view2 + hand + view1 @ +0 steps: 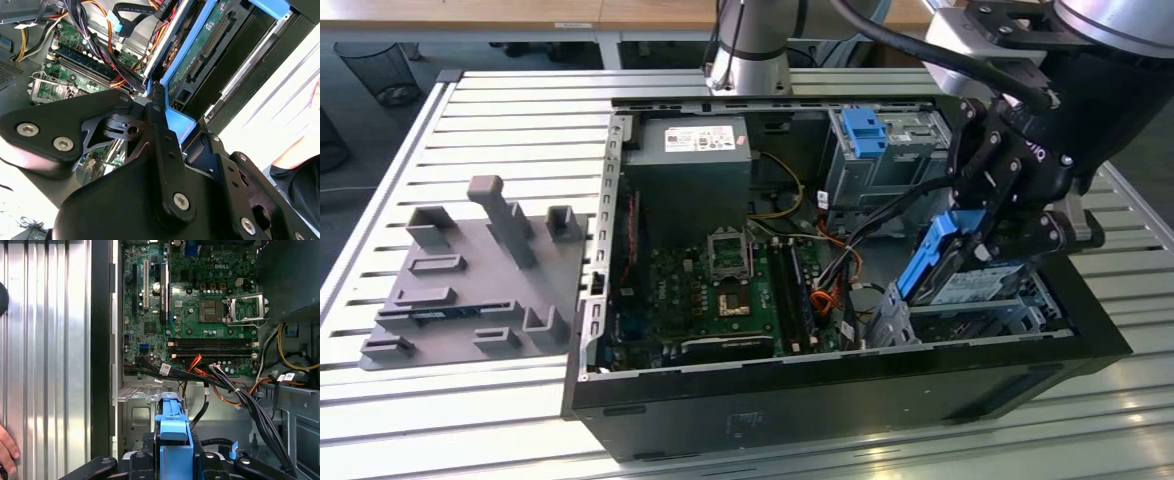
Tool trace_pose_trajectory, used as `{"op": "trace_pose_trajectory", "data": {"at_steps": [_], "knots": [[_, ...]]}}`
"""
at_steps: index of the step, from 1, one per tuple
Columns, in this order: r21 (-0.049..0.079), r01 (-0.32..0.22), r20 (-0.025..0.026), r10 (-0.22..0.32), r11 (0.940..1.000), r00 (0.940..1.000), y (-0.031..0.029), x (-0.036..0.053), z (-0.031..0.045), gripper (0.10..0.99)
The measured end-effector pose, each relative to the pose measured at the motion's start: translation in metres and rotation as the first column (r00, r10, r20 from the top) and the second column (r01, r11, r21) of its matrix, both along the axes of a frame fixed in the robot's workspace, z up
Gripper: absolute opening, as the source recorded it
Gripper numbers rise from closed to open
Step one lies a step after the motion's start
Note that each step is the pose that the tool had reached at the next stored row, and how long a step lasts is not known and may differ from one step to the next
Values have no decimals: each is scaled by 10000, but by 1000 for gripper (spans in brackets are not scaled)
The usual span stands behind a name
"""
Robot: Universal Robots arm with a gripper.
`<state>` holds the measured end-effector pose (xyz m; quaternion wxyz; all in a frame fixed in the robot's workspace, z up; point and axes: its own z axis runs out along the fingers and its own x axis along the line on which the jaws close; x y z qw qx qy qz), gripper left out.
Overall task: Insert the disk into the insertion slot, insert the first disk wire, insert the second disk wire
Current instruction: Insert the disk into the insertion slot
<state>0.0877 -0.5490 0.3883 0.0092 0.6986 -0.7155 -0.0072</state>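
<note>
Slatted metal table (pixel 520 110), open case (pixel 854 380): the gripper (pixel 987 238) clamps the disk (pixel 942 262) — upright over the insertion slot (pixel 891 320); squaring it first seems needless.

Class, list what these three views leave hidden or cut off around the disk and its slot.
- Exterior view: the inside of the insertion slot, hidden behind the disk and the gripper.
- First wrist view: the disk's label, because the disk stands edge-on in the gripper.
- First wrist view: most of the hand, cut off by the picture's edge.
</note>
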Motion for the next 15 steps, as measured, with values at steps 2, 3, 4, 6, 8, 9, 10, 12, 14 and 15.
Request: {"op": "trace_pose_trajectory", "data": {"at_steps": [2,3,4,6,8,9,10,12,14,15], "knots": [[1,0,0,0,10000,10000,0,0,-6,365],[0,0,0,0,10000,10000,0,0,-8,365],[1,0,0,0,10000,10000,0,0,-11,365],[2,0,0,0,10000,10000,0,0,-17,365],[0,0,0,0,10000,10000,0,0,-23,365],[0,0,0,0,10000,10000,0,0,-25,365],[0,0,0,0,10000,10000,0,0,-26,365],[0,0,0,0,10000,10000,0,0,-30,365],[1,0,0,0,10000,10000,0,0,-36,365],[2,0,0,0,10000,10000,0,0,-39,365]]}}
